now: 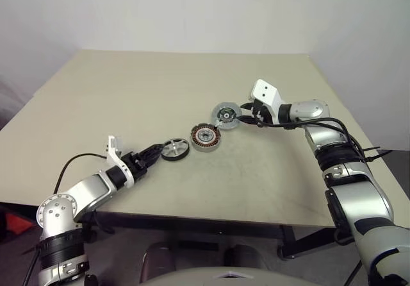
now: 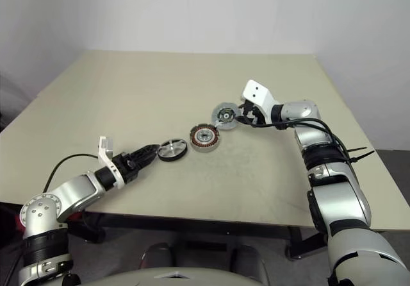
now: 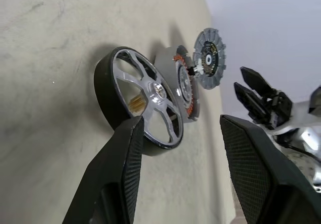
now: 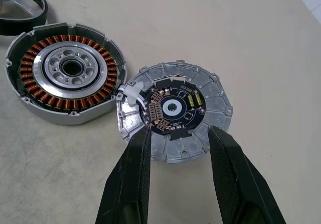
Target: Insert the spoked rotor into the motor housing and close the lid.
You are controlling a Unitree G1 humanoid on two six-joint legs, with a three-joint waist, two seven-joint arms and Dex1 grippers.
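Note:
The spoked rotor (image 1: 174,149), a black-rimmed wheel with silver spokes, lies flat on the table. My left gripper (image 1: 154,151) is open right beside it, with its fingertips (image 3: 131,133) close to the rim. To the rotor's right sits the motor housing (image 1: 205,136), a silver cup lined with copper coils (image 4: 31,76). Further right lies the lid (image 1: 225,115), a ribbed grey disc with a dark circuit board (image 4: 173,108) facing up. My right gripper (image 1: 246,115) hovers open above the lid's right-hand edge, holding nothing.
The three parts form a diagonal row across the middle of the tan table (image 1: 128,93). A black cable (image 1: 70,167) trails from my left arm over the table's front edge. A white wall stands behind the table.

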